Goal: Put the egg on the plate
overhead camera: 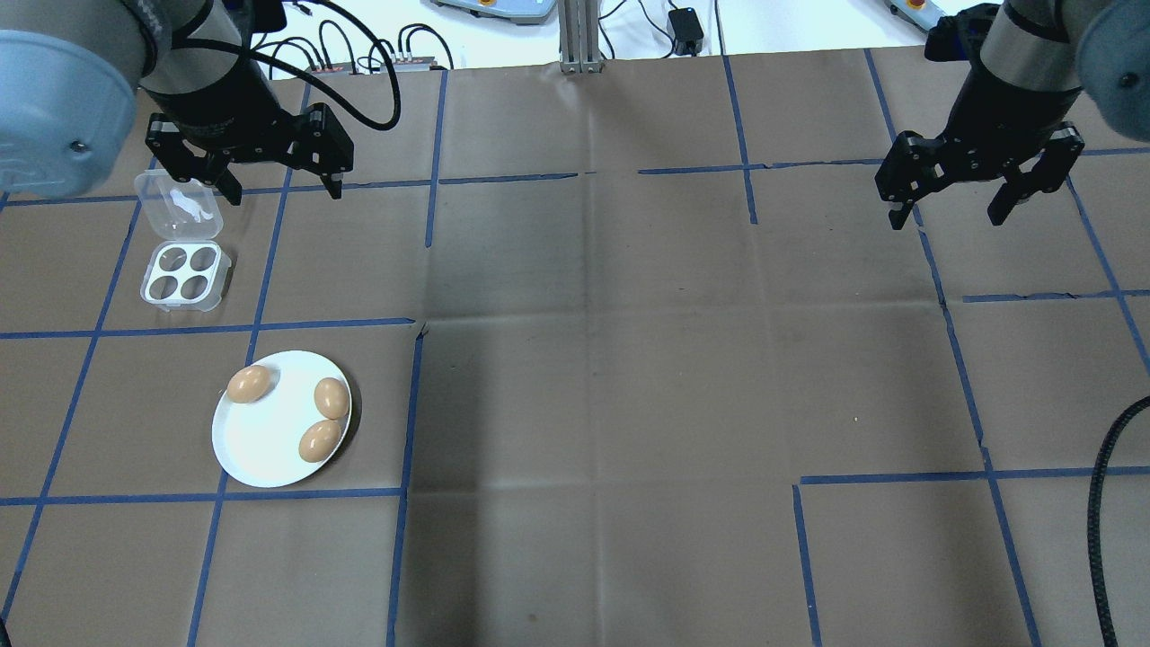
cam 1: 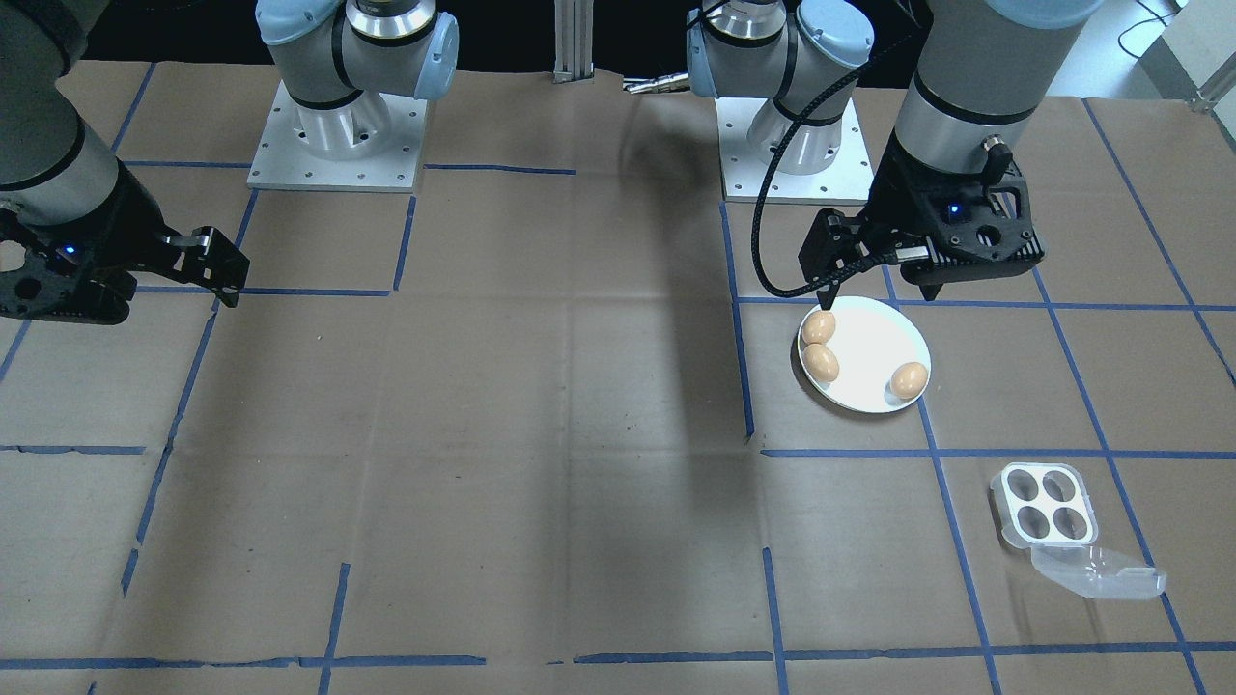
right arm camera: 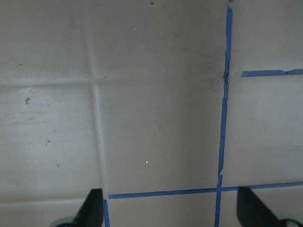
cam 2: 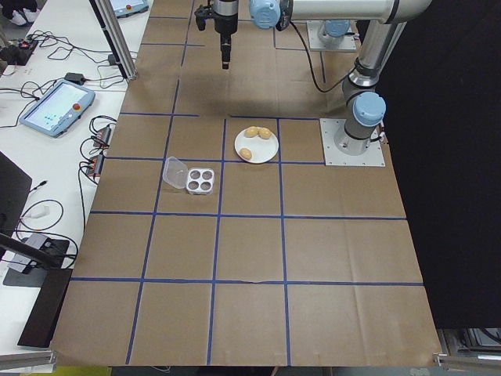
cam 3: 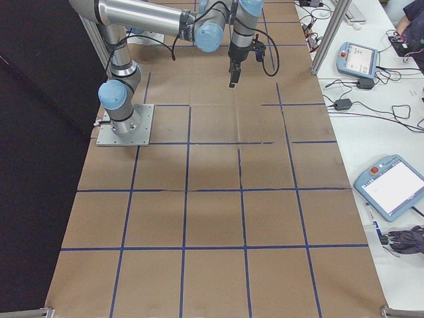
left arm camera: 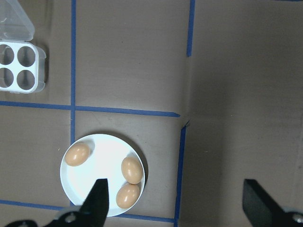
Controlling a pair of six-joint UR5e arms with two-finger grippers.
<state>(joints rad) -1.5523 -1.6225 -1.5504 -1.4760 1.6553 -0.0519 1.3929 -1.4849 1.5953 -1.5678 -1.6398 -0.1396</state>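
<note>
The round, shallow white plate (overhead camera: 269,440) lies on the brown-paper tabletop (overhead camera: 593,377) with its blue tape grid, on the robot's left side and toward the robot's edge. 3 brown eggs rest on it: 1 egg (overhead camera: 249,384) sits alone at the plate's far left rim, and 2 eggs (overhead camera: 331,398) (overhead camera: 320,440) lie close together along its right rim, nearly touching each other.

The left claw (overhead camera: 278,180) hangs above the tabletop, farther from the robot than the plate and well apart from it. Its 2 black fingers (left arm camera: 97,201) are spread wide with nothing between them. In the left wrist view the plate shows low in the picture, partly behind 1 finger, and all 3 eggs are in sight.

Just beside the plate, on its far left, is a clear plastic 4-cup egg tray (overhead camera: 182,274) with its hinged lid (overhead camera: 178,207) folded back flat; all 4 cups show no egg.

The right claw (overhead camera: 950,202) hovers over bare paper on the robot's right, far from the plate, released and holding nothing; its wrist view shows only paper and tape lines.
</note>
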